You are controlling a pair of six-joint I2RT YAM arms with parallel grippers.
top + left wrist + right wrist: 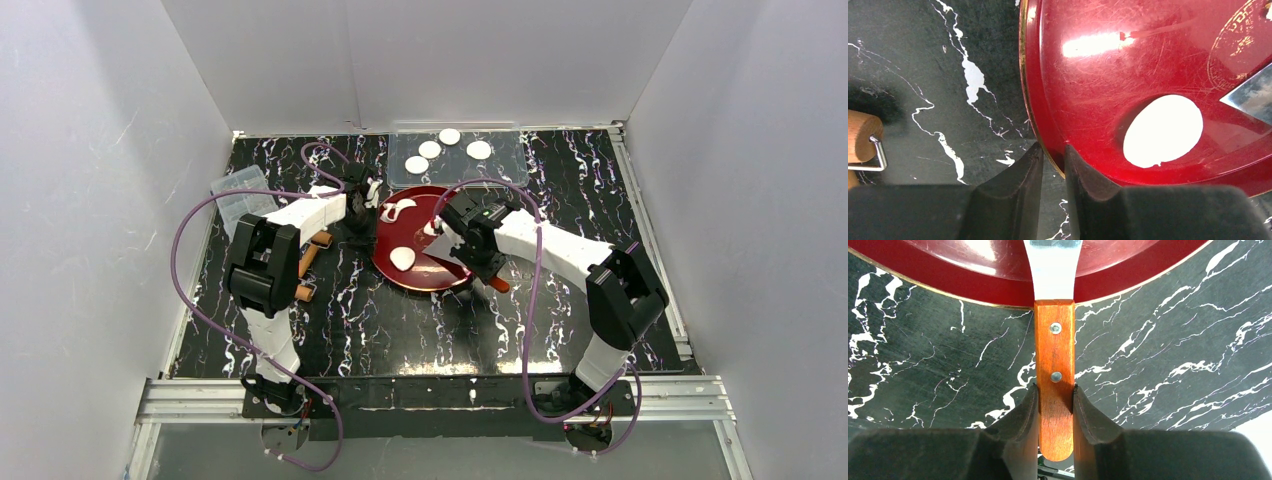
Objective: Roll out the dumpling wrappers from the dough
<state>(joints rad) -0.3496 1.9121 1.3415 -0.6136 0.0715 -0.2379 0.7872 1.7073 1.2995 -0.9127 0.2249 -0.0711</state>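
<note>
On black marbled table (923, 60), my left gripper (1053, 149) pinches the glossy red plate (1098, 60) rim near smooth oval dough (1163, 131); right gripper (1054, 388) clamps the wooden-handled steel spatula (1054, 340).

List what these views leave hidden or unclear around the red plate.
Spatula blade: right wrist view, cut off by the top edge.
Rolling pin: left wrist view, cut off by the left edge; top view, mostly in sight beside the left arm.
Left end effector on the red plate rim: left wrist view, fingers straddle it, contact unclear.
Dough scraps: top view, too small for shape.
</note>
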